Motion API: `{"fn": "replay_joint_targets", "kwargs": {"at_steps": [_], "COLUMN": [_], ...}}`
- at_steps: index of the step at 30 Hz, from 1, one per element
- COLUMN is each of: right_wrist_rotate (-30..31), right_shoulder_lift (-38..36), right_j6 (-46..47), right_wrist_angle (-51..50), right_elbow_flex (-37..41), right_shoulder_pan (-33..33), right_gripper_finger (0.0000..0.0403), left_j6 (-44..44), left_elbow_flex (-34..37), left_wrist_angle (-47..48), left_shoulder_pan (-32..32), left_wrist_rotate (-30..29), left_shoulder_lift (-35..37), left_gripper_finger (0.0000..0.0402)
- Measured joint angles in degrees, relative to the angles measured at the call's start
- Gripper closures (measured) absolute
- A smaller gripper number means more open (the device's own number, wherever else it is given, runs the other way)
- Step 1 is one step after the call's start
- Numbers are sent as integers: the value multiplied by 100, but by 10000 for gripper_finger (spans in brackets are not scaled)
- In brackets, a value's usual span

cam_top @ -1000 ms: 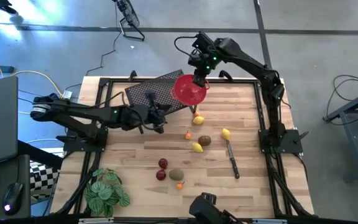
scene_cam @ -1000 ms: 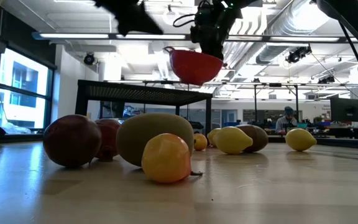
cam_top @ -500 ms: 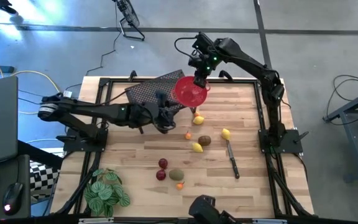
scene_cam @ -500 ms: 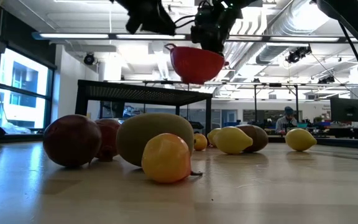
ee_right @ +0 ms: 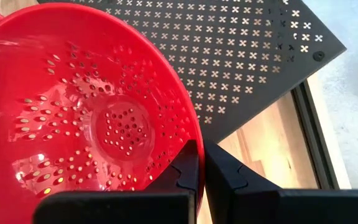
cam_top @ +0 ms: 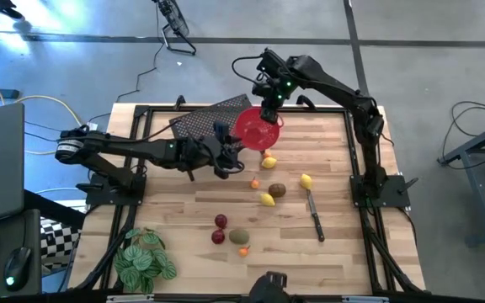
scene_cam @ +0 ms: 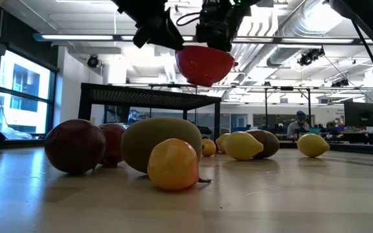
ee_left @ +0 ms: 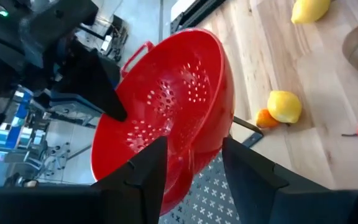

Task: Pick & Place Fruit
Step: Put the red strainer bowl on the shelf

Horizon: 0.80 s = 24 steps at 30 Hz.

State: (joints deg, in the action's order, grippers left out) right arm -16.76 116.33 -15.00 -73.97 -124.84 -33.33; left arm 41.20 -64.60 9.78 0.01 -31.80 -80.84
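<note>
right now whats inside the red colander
Nothing: the red colander is empty, held up by the right pincer clamped on its rim. What lies under it is hidden in this view.

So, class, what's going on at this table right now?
The right gripper is shut on the rim of a red colander, holding it in the air above the wooden table. The left gripper is open, right beside the colander. The fruit all lies loose on the table; the colander is empty.

Wooden table (cam_top: 175, 202) bears scattered fruit (cam_top: 268, 199); knife (cam_top: 315, 215); leafy plant (cam_top: 144, 257).
</note>
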Motion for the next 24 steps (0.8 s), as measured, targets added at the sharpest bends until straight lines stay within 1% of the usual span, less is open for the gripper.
{"fn": "replay_joint_targets", "kwargs": {"at_steps": [3,11,17,24], "right_wrist_rotate": [189,492,503,487], "right_shoulder_lift": [0,0,2,2], "right_j6": [0,16,79,444], "right_wrist_angle": [0,54,195,604], "right_elbow_flex": [0,0,2,0], "right_shoulder_pan": [125,445,585,597], "right_gripper_finger": [399,399,399,399], "left_j6": [-128,-311,-547,-552], "left_elbow_flex": [0,0,0,0], "left_wrist_angle": [178,311,438,511], "left_shoulder_pan": [0,-3,-4,-4], "left_wrist_rotate": [129,159,532,572], "left_shoulder_lift": [0,1,2,-12], "left_gripper_finger": [254,254,254,255]}}
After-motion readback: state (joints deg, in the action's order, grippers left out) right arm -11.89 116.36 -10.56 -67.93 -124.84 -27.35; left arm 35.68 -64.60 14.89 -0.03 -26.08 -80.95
